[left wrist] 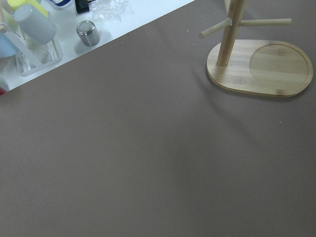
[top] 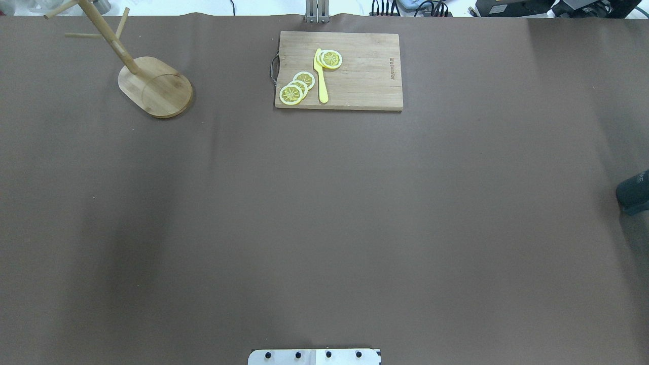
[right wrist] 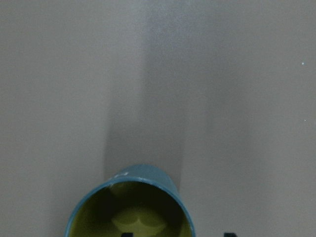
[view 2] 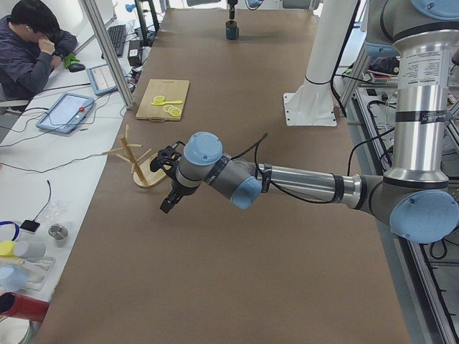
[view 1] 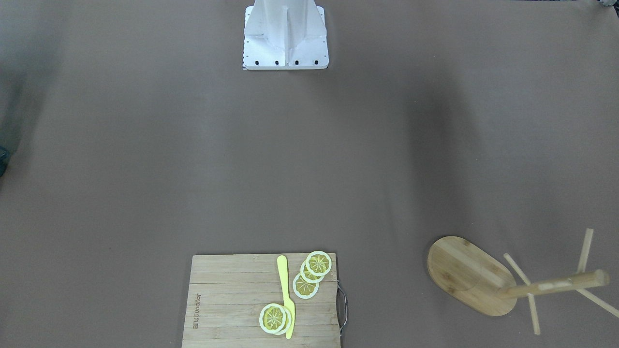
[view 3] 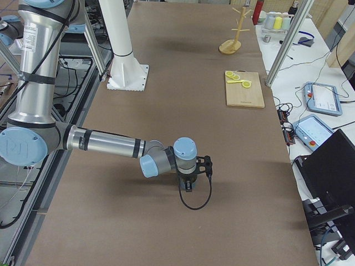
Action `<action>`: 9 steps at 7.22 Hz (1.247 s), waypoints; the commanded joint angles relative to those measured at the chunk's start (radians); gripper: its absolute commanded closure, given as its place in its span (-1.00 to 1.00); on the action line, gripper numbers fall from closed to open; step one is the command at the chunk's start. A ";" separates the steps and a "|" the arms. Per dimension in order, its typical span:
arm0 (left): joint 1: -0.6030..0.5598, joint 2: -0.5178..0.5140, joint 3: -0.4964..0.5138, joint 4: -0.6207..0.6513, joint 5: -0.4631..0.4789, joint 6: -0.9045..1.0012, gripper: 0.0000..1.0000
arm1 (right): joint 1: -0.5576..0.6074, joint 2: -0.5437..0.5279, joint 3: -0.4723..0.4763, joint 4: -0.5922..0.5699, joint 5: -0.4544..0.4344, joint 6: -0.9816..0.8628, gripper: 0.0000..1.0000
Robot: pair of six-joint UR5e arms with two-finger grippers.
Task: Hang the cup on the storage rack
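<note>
Right wrist-mounted view: right claw [right wrist: 176, 235], tips spread, astride the wall of the cup [right wrist: 138, 174]; left claw [view 2: 169, 205], spread not discernible.

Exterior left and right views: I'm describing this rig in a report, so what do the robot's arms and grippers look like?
Both the left arm and the right arm are silver metal tubes with rounded grey joints and light-blue end caps. The left gripper and the right gripper are black, and a thin black cable loops from each wrist.

On the brown table [top: 324, 213] stand a light bamboo mug tree [top: 157, 88] far left, a slatted bamboo cutting board [top: 367, 76] far centre, and a slate-blue cup [top: 634, 193] at the right edge.
</note>
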 commanded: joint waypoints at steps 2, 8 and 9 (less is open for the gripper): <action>0.000 0.011 0.001 -0.009 0.000 0.000 -1.00 | -0.001 -0.022 -0.006 0.004 -0.024 -0.003 0.84; 0.000 0.035 -0.001 -0.043 -0.020 -0.011 -1.00 | 0.000 0.036 0.025 -0.009 -0.015 0.047 1.00; 0.000 0.035 -0.001 -0.043 -0.020 -0.011 -1.00 | 0.000 0.048 0.037 -0.009 -0.014 0.143 1.00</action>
